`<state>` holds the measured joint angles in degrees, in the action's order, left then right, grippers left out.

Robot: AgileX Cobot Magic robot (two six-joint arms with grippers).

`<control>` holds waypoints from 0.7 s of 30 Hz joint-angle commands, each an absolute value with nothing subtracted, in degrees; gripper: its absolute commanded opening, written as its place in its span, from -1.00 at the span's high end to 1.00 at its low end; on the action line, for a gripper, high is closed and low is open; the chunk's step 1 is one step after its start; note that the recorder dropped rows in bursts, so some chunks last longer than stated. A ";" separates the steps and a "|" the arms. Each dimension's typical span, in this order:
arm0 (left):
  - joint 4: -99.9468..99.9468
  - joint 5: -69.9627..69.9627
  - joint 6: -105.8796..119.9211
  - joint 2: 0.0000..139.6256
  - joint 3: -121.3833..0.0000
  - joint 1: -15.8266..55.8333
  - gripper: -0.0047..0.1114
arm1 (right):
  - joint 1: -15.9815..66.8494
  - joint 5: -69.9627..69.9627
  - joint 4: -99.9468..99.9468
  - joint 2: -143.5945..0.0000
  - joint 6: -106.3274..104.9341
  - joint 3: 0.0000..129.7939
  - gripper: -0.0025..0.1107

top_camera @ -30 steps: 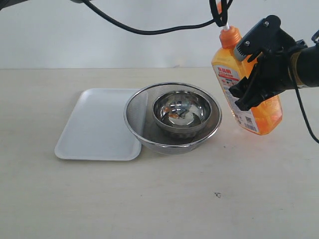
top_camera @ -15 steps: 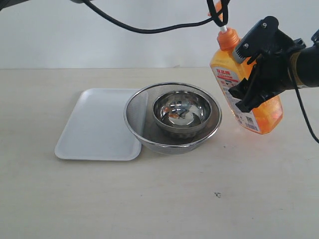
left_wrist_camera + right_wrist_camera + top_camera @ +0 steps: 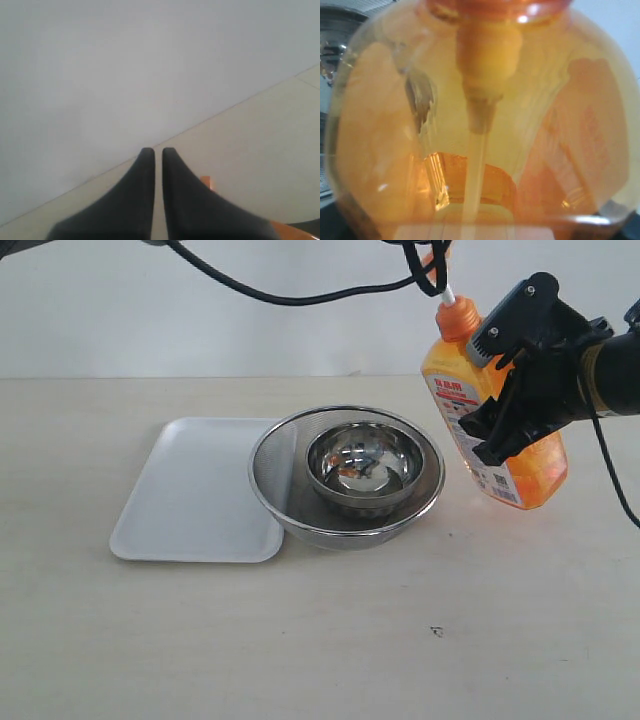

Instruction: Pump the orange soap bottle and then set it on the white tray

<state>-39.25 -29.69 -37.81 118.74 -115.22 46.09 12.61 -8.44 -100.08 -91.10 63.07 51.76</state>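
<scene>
The right gripper point(image 3: 482, 390) is clamped across the body of the bottle point(image 3: 530, 475), which leans at the right of the table point(image 3: 320, 640), its base seemingly down and its neck tipped toward the strainer point(image 3: 275, 475). That hold looks meant to steady it for the pump stroke. The left gripper point(image 3: 154, 150) has its fingers drawn almost together (only a thin slit between them), and the orange bit beneath them is probably the pump head; contact cannot be told.

The bottle holds orange soap, and the right wrist view shows the dip tube point(image 3: 475, 165) through its wall. The tray point(image 3: 180, 500) lies well apart at the left, bare but for the strainer overlapping its right edge. A steel bowl point(image 3: 365, 502) sits in the strainer, its contents unclear among the glints. The strainer stands between bottle and tray, so the carry likely has to pass over it.
</scene>
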 commanded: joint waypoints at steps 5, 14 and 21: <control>-31.94 -29.63 -31.58 118.66 -115.38 46.47 0.84 | 12.56 -7.95 -99.95 -89.64 62.56 52.50 0.96; -22.31 -30.02 -24.07 118.66 -115.38 46.47 0.84 | 12.56 -7.95 -99.95 -89.64 62.55 52.50 0.96; -16.90 -34.86 -20.47 118.66 -115.38 46.47 0.84 | 12.56 -7.48 -99.95 -89.64 62.67 52.50 0.96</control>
